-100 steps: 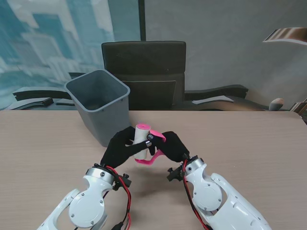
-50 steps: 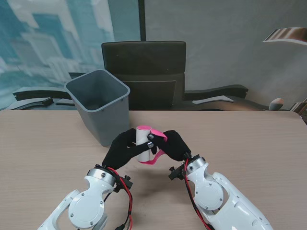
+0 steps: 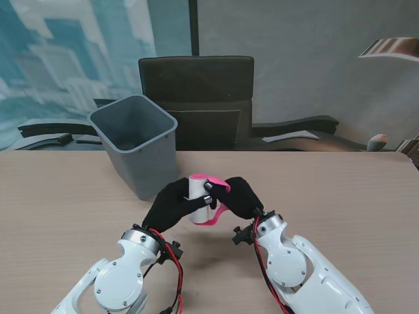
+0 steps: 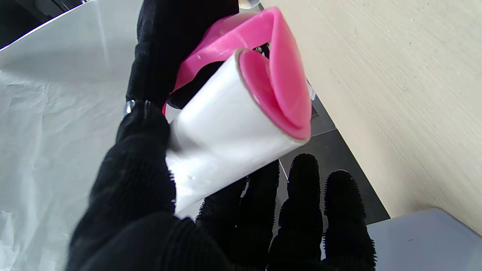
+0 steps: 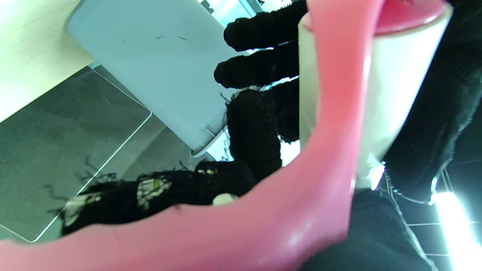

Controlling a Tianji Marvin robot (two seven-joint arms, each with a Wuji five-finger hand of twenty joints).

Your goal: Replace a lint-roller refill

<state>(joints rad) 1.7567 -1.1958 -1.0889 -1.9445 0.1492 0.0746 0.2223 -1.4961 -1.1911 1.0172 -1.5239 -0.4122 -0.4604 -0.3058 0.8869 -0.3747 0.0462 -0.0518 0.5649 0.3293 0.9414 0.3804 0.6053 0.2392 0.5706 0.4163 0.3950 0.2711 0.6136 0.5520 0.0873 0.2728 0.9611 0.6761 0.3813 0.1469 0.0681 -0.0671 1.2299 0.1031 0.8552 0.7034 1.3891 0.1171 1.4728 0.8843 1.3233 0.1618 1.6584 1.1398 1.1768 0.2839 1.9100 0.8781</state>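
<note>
Above the wooden table (image 3: 340, 190), both gloved hands clasp the lint roller (image 3: 201, 197) beside a grey bin (image 3: 134, 140).

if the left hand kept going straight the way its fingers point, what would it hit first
Probably the black chair. The left hand, closed on the white refill roll, points away from me and a little right. The bin wall sits off to the side of its fingers in the left wrist view, though depth is unclear.
</note>
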